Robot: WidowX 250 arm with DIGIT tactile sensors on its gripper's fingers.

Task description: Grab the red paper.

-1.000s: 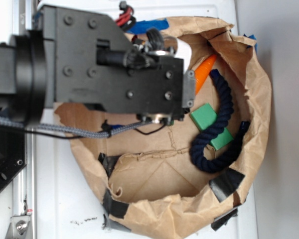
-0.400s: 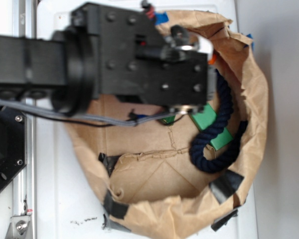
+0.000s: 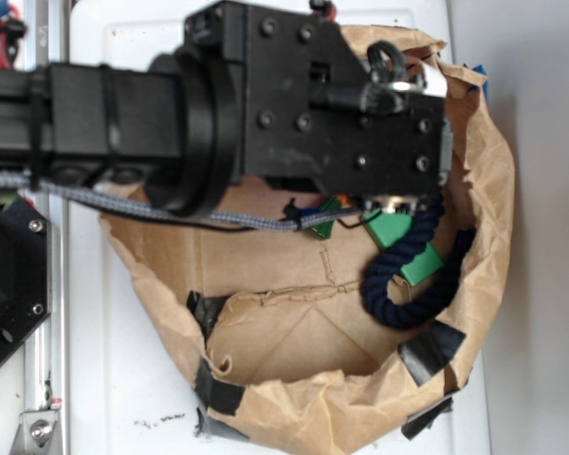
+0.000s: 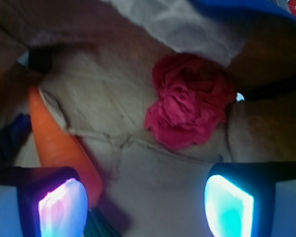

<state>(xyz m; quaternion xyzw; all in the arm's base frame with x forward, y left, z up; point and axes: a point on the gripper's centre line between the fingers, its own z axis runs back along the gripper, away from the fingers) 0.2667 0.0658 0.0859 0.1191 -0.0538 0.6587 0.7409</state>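
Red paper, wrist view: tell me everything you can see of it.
The red paper is a bright red, crinkled wad, ruffled like a flower and tissue-like. It lies on the brown paper bag, ahead of the open gripper and right of center. Nothing grips it. The orange carrot lies apart, to its left.

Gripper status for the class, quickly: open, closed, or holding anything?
Gripper: open and empty; in the wrist view its two fingers stand wide apart, with the crumpled red tissue paper wad lying ahead of them, untouched, on the brown paper bag.
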